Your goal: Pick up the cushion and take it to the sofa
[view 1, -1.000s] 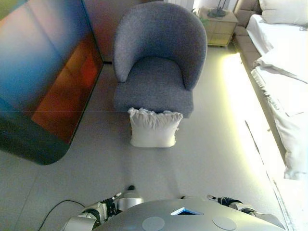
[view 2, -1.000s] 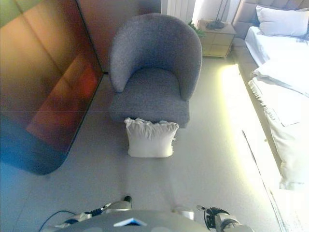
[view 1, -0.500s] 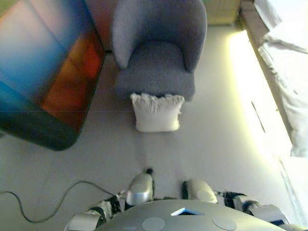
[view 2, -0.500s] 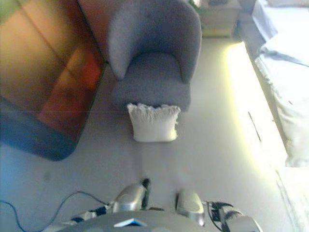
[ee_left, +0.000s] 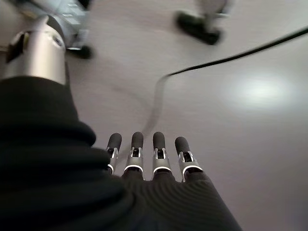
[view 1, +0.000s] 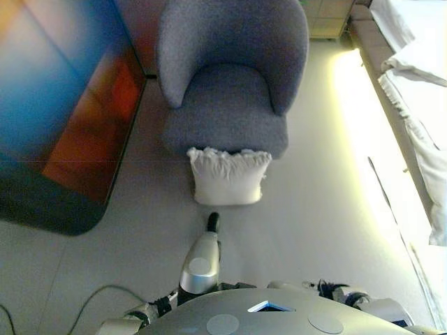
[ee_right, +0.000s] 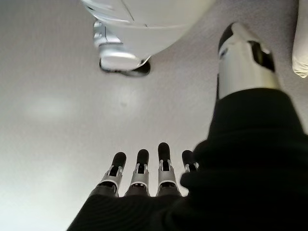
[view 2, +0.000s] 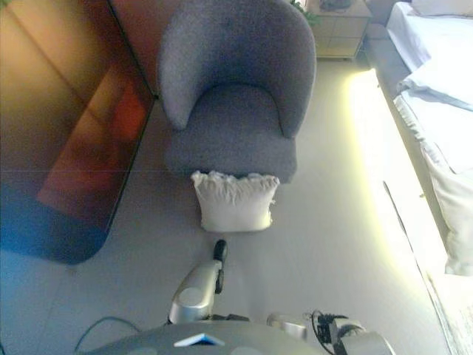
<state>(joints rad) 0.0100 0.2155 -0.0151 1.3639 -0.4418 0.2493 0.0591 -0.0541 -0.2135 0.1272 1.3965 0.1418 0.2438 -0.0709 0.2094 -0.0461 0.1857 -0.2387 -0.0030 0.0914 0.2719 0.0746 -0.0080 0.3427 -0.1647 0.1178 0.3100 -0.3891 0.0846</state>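
A white cushion (view 1: 229, 178) with a frilled top edge stands upright on the floor, leaning against the front of a grey armchair (view 1: 227, 105). It also shows in the right eye view (view 2: 234, 201). My left hand (ee_left: 159, 149) hangs low at my side over the floor, fingers straight and empty. My right hand (ee_right: 142, 168) hangs the same way, fingers straight and empty. Both hands are well short of the cushion and show at the bottom of the left eye view.
A large dark glossy panel (view 1: 63, 118) stands at the left of the armchair. A bed with white bedding (view 1: 419, 84) runs along the right side. A small nightstand (view 2: 340, 29) is at the back right. Bare floor lies between me and the cushion.
The whole view has shifted as the camera moved; the cushion and armchair now sit closer. The cushion has not moved against the chair. Both hands stay empty.
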